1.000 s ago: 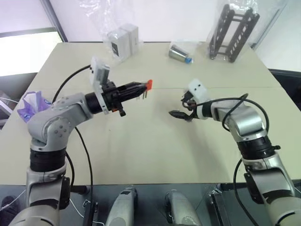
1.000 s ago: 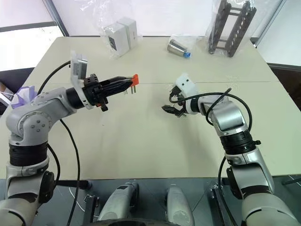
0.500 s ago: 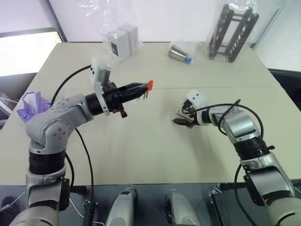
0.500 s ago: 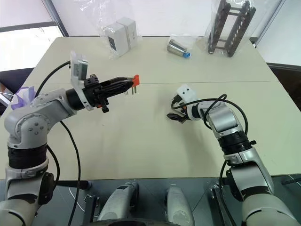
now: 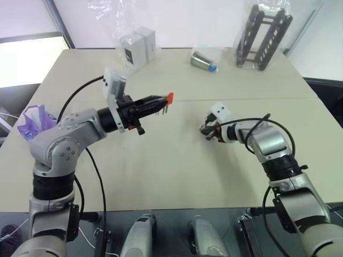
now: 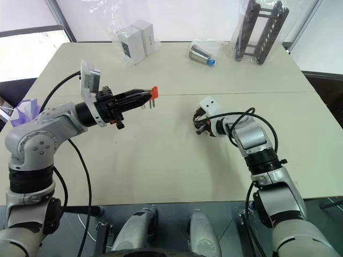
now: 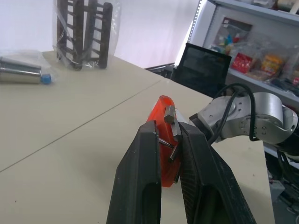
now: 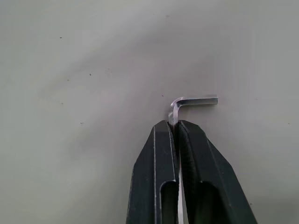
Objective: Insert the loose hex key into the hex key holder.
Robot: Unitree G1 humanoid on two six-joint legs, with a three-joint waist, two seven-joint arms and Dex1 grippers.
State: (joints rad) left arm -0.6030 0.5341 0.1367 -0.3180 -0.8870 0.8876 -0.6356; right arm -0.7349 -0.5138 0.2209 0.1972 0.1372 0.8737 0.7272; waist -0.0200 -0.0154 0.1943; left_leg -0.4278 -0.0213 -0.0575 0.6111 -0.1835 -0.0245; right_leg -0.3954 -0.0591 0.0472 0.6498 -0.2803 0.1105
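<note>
My left gripper (image 5: 162, 100) is shut on the hex key holder (image 5: 170, 97), a small red-orange block with short metal keys sticking out, held above the table at centre left. In the left wrist view the holder (image 7: 163, 135) sits clamped between the two black fingers. My right gripper (image 5: 205, 130) is down at the tabletop, right of centre. Its wrist view shows it shut on the long leg of the loose hex key (image 8: 194, 100), a silvery L-shaped rod lying on the table, the short bent end sticking out past the fingertips.
At the far edge of the beige table (image 5: 161, 171) stand a white box in plastic (image 5: 138, 45), a metal cylinder with a blue cap (image 5: 204, 60) and a black rack in a bag (image 5: 262, 33). A purple bag (image 5: 35, 119) lies at the left edge.
My right gripper has sunk to the tabletop and shut on the loose hex key. The left arm with the holder has kept still.
</note>
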